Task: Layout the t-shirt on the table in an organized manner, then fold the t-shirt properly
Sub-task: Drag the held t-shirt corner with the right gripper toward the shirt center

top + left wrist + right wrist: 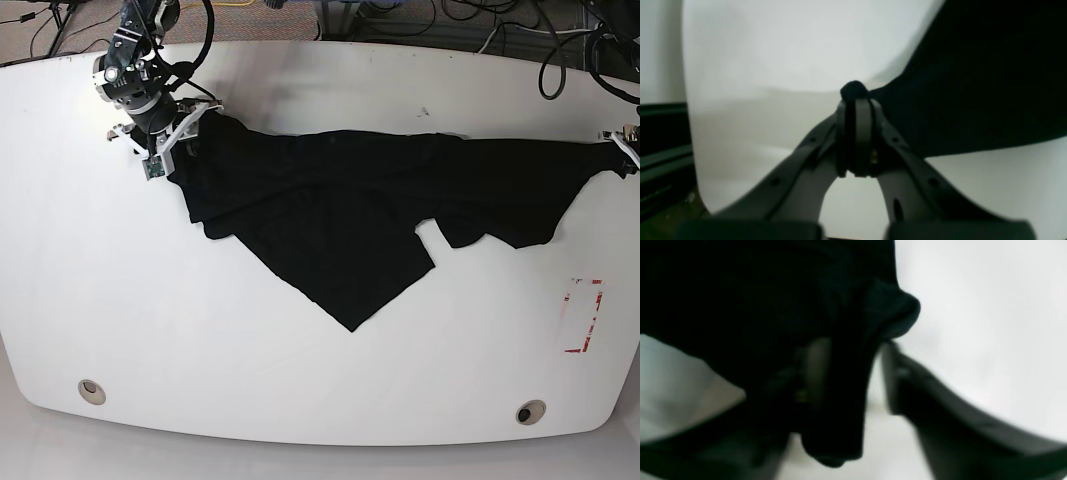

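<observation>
The black t-shirt (330,210) lies stretched across the far half of the white table (200,330), with one pointed flap hanging toward the front; its print is hidden. My right gripper (183,135) at the far left is opening on a bunched edge of the t-shirt (740,290), and cloth hangs between its fingers (903,373). My left gripper (618,146) at the far right edge is shut on a corner of the t-shirt (973,83); a small nub of cloth sticks out past the left gripper (857,100).
A red-outlined rectangle mark (583,315) sits at the front right. Two grommet holes (91,390) (530,411) lie near the front edge. Cables run behind the table's far edge. In the left wrist view the table (773,50) ends at a dark frame (660,133).
</observation>
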Motion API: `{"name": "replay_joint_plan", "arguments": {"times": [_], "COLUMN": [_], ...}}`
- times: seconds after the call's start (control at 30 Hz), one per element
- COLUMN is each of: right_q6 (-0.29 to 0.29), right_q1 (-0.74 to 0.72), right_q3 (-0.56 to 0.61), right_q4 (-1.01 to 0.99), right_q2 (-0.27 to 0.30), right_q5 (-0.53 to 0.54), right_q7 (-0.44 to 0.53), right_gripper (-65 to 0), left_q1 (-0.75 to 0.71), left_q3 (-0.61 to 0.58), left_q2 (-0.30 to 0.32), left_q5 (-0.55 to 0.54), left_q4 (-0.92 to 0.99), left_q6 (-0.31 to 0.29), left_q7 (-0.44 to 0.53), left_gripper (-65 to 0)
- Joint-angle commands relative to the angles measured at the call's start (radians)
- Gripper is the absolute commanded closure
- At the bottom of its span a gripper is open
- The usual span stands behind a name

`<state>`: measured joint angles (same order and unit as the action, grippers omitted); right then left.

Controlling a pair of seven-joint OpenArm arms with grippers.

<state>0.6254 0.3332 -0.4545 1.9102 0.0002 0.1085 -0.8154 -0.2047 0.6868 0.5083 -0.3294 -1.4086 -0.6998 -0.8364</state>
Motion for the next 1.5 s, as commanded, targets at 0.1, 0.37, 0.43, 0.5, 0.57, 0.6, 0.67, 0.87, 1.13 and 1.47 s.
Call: {"name": "replay_joint_plan", "arguments": {"times": [0.1,0.37,0.43,0.5,0.57,0.6,0.67,0.87,1.13,1.47], "right_q6": [-0.002,0.006,0.006,0.006,0.006,0.006,0.006,0.006,0.003,0.000], "right_q1": [0.005,-0.064,-0.096,-0.135,-0.188,-0.208,-0.256,-0.391,-0.524,-0.604], "right_q3": [-0.002,0.001,0.003,0.006,0.007,0.007,0.009,0.073,0.193,0.274], "right_q4": [0.078,0.114,0.104,0.087,0.062,0.048,0.004,-0.166,-0.418,-0.674], "right_q2": [0.007,0.008,0.008,0.010,0.010,0.010,0.010,0.024,0.060,0.102], "right_q5": [0.010,0.018,0.018,0.018,0.018,0.018,0.018,0.012,0.010,0.010], "right_q7": [0.015,0.017,0.017,0.017,0.015,0.014,0.014,0.014,0.066,0.193], "right_gripper": [-55.0,-60.6,-60.6,-60.6,-60.6,-60.6,-60.6,-60.6,-60.6,-60.6], "left_q1": [0.009,0.009,0.012,0.012,0.012,0.012,0.014,0.017,0.017,0.017], "left_q3": [0.006,0.009,0.009,0.006,0.006,0.006,0.006,0.004,0.004,0.007], "left_q2": [0.028,0.028,0.028,0.028,0.028,0.028,0.028,0.026,0.026,0.025], "left_q5": [-0.009,-0.009,-0.009,-0.009,-0.009,-0.009,-0.009,-0.009,-0.009,-0.010], "left_q4": [-0.011,-0.018,-0.018,-0.018,-0.018,-0.018,-0.018,-0.018,-0.019,-0.019], "left_q6": [0.002,0.002,0.002,0.002,0.002,0.002,0.002,0.002,0.002,0.002], "left_q7": [0.027,0.029,0.029,0.029,0.029,0.029,0.029,0.029,0.029,0.029], "left_gripper": [0.0,0.0,0.0,0.0,0.0,0.0,0.0,0.0,0.0,0.0]}}
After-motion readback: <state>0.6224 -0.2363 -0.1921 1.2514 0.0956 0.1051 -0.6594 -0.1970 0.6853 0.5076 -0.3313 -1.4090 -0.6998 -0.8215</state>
